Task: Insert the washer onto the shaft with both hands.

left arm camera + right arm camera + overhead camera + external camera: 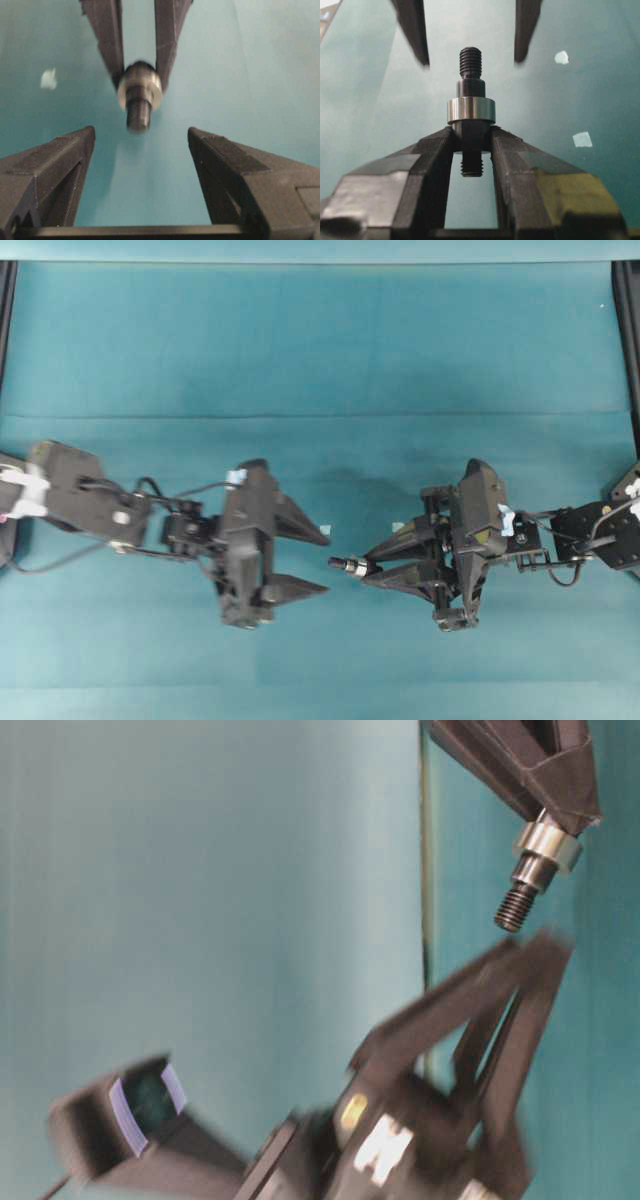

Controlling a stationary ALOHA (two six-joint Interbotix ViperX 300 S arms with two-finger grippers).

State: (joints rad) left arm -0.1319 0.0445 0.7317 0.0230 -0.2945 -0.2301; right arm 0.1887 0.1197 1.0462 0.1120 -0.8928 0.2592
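My right gripper (368, 567) is shut on the lower part of the dark stepped shaft (470, 65). The shaft points left toward my other gripper. The silvery washer (470, 110) sits around the shaft, resting against the right fingertips. It also shows in the table-level view as the washer (548, 845) above the shaft's threaded end (516, 908). My left gripper (141, 132) is open with nothing between its fingers, and its tips stand either side of the shaft's free end without touching it. From overhead the left gripper (327, 562) is just left of the shaft tip (338, 564).
Teal cloth (320, 350) covers the table. Small pale tape squares (582, 139) lie on it near the grippers; one tape square (48, 78) shows in the left wrist view. Black frame rails (628, 340) run along both side edges.
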